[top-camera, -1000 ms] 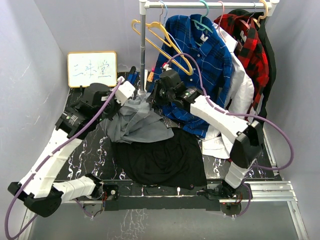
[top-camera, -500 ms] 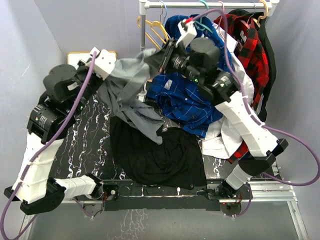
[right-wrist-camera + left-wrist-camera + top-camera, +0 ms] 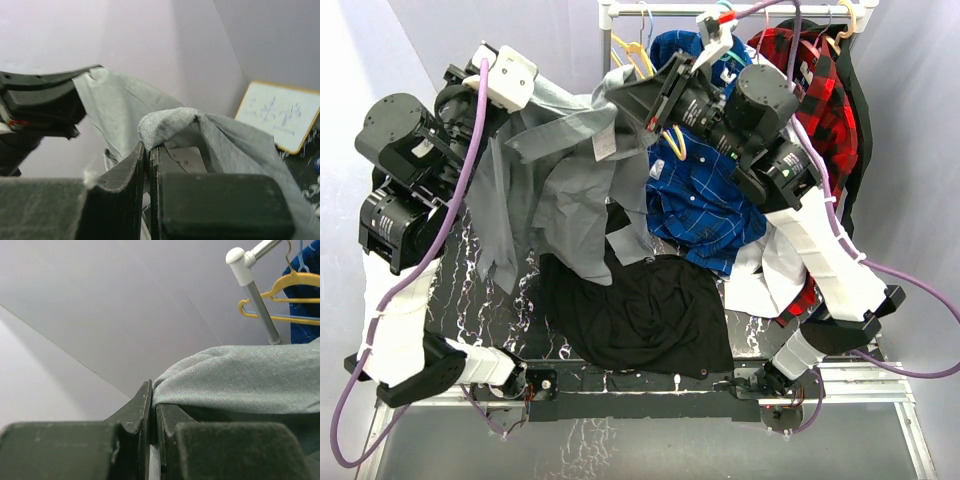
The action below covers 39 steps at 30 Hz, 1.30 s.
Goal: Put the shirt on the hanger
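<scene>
we are holding the shirt (image 3: pixel 560 190) stretched in the air above the worktop (image 3: pixel 490 300), well clear of the black cloth (image 3: pixel 640 320). its body is hanging freely and its upper edge is spreading between the two arms. we are judging that this spread is opening the garment for the hanger (image 3: pixel 301 260). the hanger is hanging on the rail (image 3: pixel 750 10) beside the yellow hangers (image 3: pixel 285 282) and is not yet inside the shirt.

the left end effector (image 3: pixel 532 98) is gripping the shirt's upper edge on its own side. the right end effector (image 3: pixel 618 108) is gripping the edge near the white label (image 3: pixel 605 148). both are pinching fabric, with the jaws closed down to a thin gap.

the top view is showing the full drape, both raised arms, and the blue plaid shirt (image 3: pixel 710 200) behind the right arm, and it is showing the right jaws. the left wrist view is showing a fold of grey cloth entering the closed jaws, plus the hanger hook near the rail. the right wrist view is showing cloth bunched over its own jaws, the left end effector across the span, and the whiteboard (image 3: pixel 280 117) below.
</scene>
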Motion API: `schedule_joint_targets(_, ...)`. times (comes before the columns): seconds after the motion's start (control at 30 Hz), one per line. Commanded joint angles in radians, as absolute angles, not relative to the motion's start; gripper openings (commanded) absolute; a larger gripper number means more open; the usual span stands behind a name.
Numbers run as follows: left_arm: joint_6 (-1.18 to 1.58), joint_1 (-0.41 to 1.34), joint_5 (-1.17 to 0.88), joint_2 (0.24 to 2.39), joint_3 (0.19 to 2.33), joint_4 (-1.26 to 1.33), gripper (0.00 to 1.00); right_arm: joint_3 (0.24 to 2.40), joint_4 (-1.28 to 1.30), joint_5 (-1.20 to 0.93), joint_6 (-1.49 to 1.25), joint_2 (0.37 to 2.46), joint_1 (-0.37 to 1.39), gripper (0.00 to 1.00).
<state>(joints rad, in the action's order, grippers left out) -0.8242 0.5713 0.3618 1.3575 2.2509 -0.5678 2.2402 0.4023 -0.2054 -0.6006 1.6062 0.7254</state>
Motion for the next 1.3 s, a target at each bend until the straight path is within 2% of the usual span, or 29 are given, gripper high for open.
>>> schedule_joint_targets(0.0,-0.788,0.565,0.345,1.254,2.107,-0.564,0.00,2.019,0.309,-0.266,-0.700,1.495,0.726,0.00)
schedule_joint_targets(0.2,-0.533,0.565,0.163,1.033,1.499,-0.716,0.00,1.342,0.127,-0.308,-0.949,1.248,0.769,0.00)
schedule_joint_targets(0.3,-0.481,0.566,0.121,0.938,1.231,-0.689,0.00,1.082,0.076,-0.272,-1.033,1.149,0.824,0.00)
schedule_joint_targets(0.37,-0.460,0.565,0.118,0.902,1.138,-0.681,0.00,0.989,0.049,-0.254,-1.056,1.114,0.878,0.00)
schedule_joint_targets(0.5,-0.446,0.554,0.160,0.891,1.060,-0.650,0.00,1.003,0.180,-0.096,-1.011,1.126,1.012,0.00)
schedule_joint_targets(0.73,-0.496,0.534,0.366,1.021,0.952,-0.409,0.00,1.080,0.194,0.076,-0.984,1.280,1.017,0.00)
schedule_joint_targets(1.0,-0.466,0.232,0.178,1.274,1.052,-0.293,0.00,1.144,0.150,0.113,-1.051,1.450,0.844,0.00)
schedule_joint_targets(1.2,-0.408,0.188,0.138,1.344,1.043,-0.256,0.00,1.209,0.158,0.069,-1.127,1.593,0.768,0.00)
schedule_joint_targets(1.27,-0.377,0.187,0.132,1.354,1.039,-0.256,0.00,1.233,0.120,0.002,-1.138,1.655,0.751,0.09)
